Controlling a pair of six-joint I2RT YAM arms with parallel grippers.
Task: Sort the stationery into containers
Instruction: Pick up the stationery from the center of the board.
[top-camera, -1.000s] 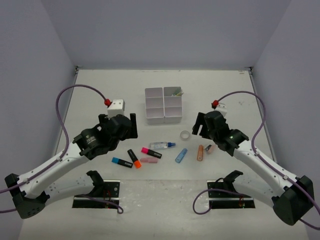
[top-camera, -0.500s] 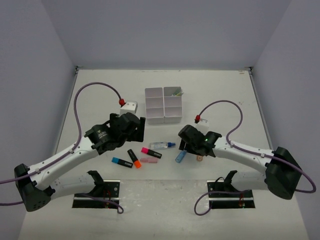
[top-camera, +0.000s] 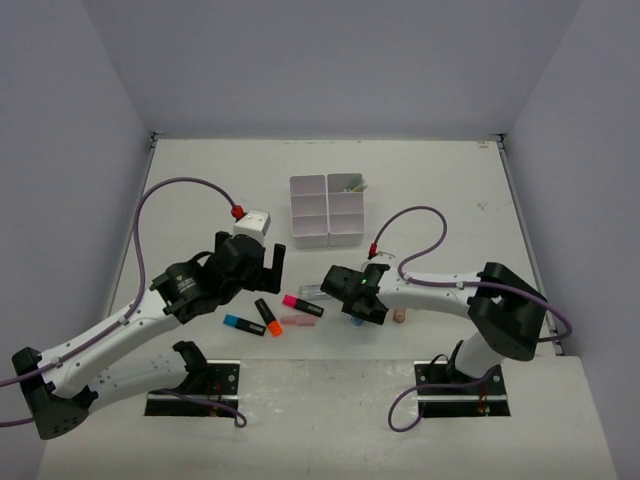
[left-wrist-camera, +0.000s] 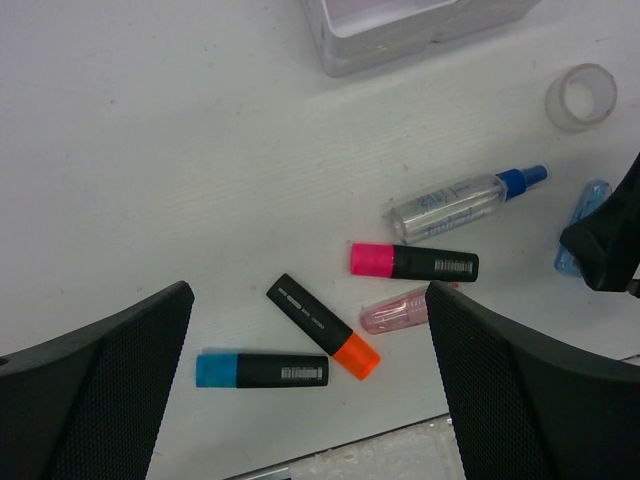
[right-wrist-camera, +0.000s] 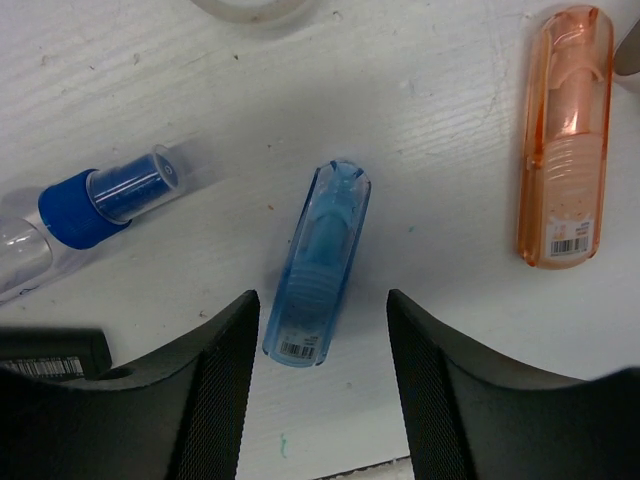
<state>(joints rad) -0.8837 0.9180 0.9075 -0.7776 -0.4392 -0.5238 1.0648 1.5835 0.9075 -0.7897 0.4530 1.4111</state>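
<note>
Plain lilac-grey walls around a pale table (top-camera: 200, 180). Toward the back of it, a white six-pocket tray (top-camera: 327, 239), with a few thin things already in the far right pocket.

Near and left of the tray, the left gripper (top-camera: 272, 258), hanging above the table with jaws spread fully wide and nothing between them. Only slightly shifted over the last second.

Off to the tray's right a second ago, the right gripper (right-wrist-camera: 322, 305). Now swung in just in front of the tray's near wall and dropped low. Jaws drawn in from wide to a close straddle of the blue see-through stick (right-wrist-camera: 320, 265). Not clamped yet, with bare table visible on both sides between fingers (right-wrist-camera: 215, 400) and stick.

Loose in front of the tray:
- clear bottle (left-wrist-camera: 455, 205) with a blue cap
- pink-ended highlighter (left-wrist-camera: 415, 262)
- orange-ended highlighter (left-wrist-camera: 322, 326)
- blue-ended highlighter (left-wrist-camera: 262, 369)
- orange see-through stick (right-wrist-camera: 560, 130)
- small pink case (left-wrist-camera: 395, 310)
- tape ring (left-wrist-camera: 581, 96)

Reads as the closing moment of a pick on the blue stick. Once pinched, only a short carry back to the tray. Most of the sorting left to do.
</note>
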